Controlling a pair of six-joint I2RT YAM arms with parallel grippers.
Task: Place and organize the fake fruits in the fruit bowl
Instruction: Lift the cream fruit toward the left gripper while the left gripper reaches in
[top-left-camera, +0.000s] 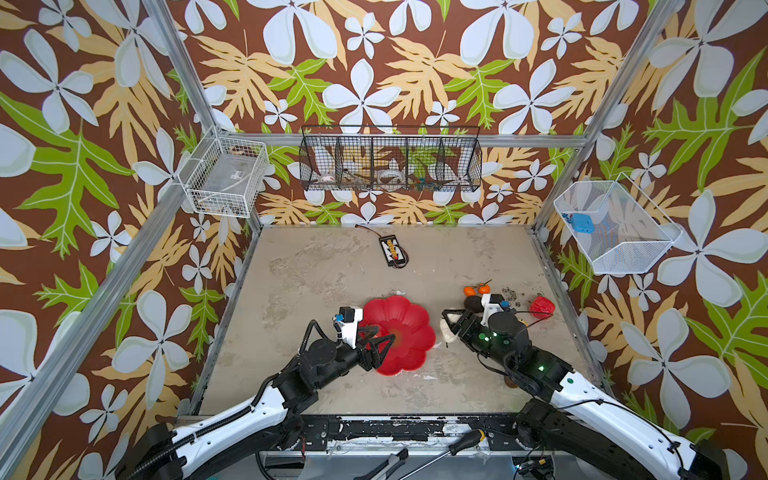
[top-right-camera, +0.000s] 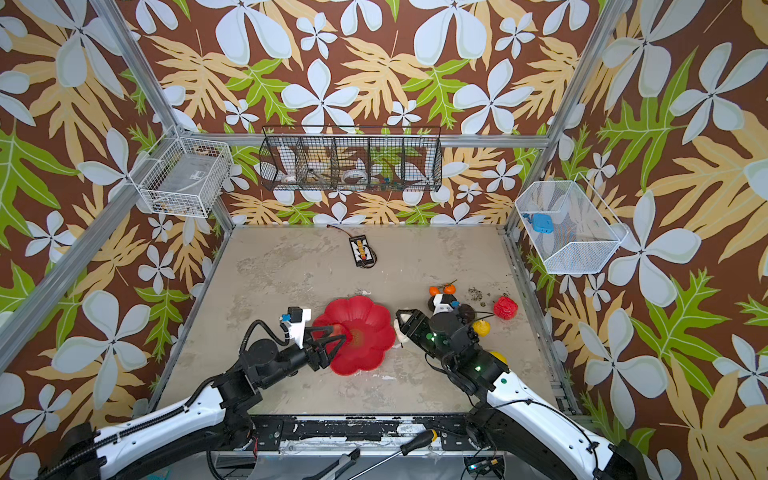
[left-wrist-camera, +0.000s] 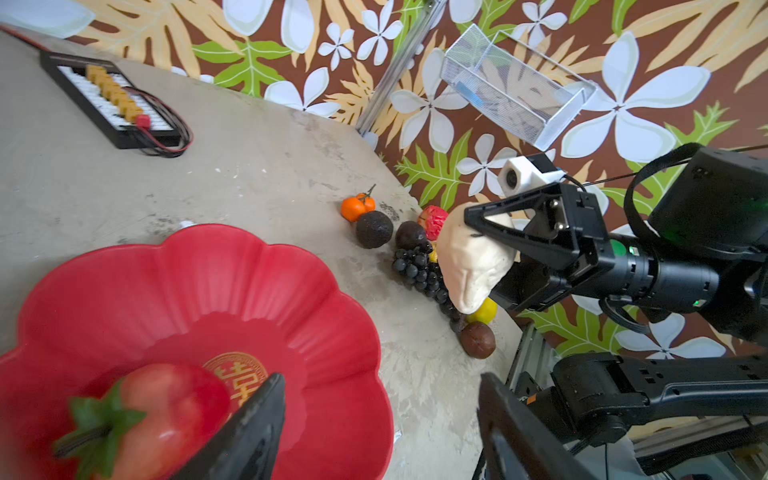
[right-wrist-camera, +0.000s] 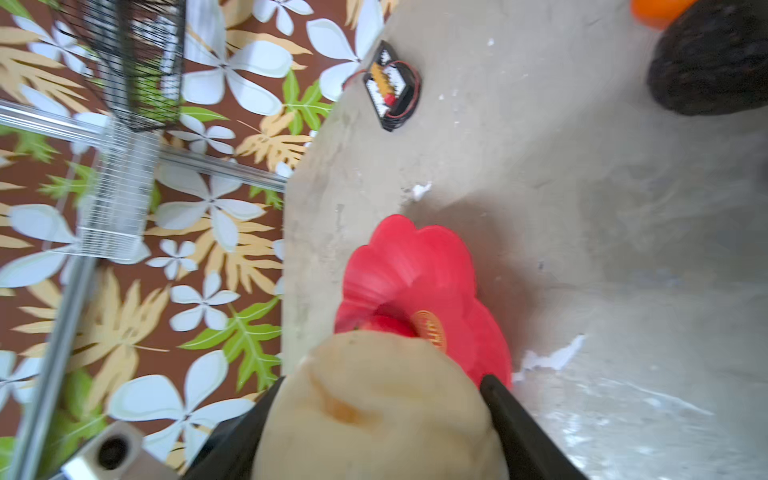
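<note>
Beige pear-shaped plastic piece (right-wrist-camera: 374, 415) is blurred, cropped by the frame edge, and hides part of the glossy red flower-shaped bowl (right-wrist-camera: 415, 266). Red plastic tomato (left-wrist-camera: 166, 399) likewise blurred and cropped.

Mottled beige table (top-left-camera: 332, 270). A red flower-shaped fruit bowl (top-left-camera: 409, 307) sits under the left gripper (top-left-camera: 385, 331). Beyond and beside the right gripper (top-left-camera: 448, 319) lie two oranges (top-left-camera: 476, 289), an avocado (top-left-camera: 471, 303), grapes (left-wrist-camera: 415, 266), a lemon (top-right-camera: 482, 328) and an apple (top-left-camera: 542, 307). A black cabled device (top-left-camera: 392, 251) lies well beyond both.
</note>
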